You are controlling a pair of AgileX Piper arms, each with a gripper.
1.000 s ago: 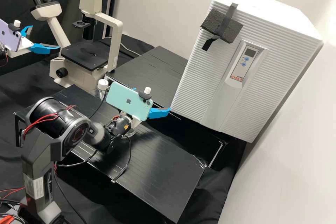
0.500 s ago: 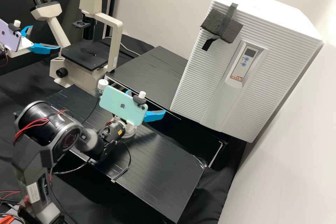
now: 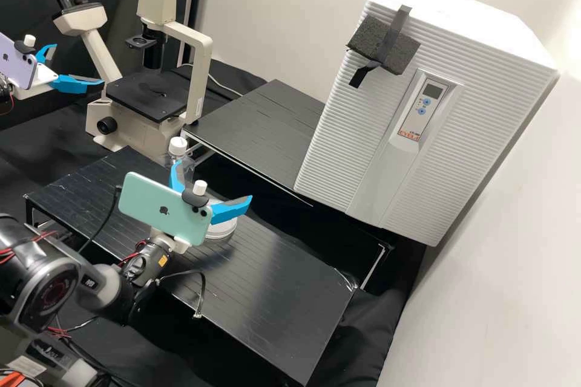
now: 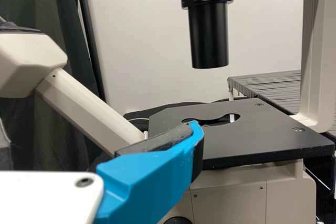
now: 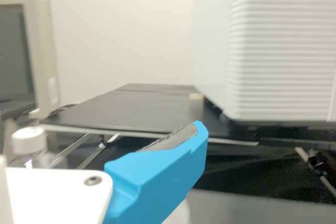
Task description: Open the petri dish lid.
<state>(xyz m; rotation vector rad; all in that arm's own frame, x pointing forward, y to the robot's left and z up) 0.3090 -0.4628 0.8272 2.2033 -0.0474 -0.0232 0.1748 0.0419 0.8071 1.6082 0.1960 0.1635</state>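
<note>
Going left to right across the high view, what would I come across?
Blue-fingered left gripper → clear bottle with a white screw cap → round, clear petri dish → big, white, ribbed cabinet.

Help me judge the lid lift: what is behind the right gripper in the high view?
Part of the petri dish and part of the white-capped bottle show behind the right gripper; the rest is covered, so how the lid sits cannot be told.
</note>
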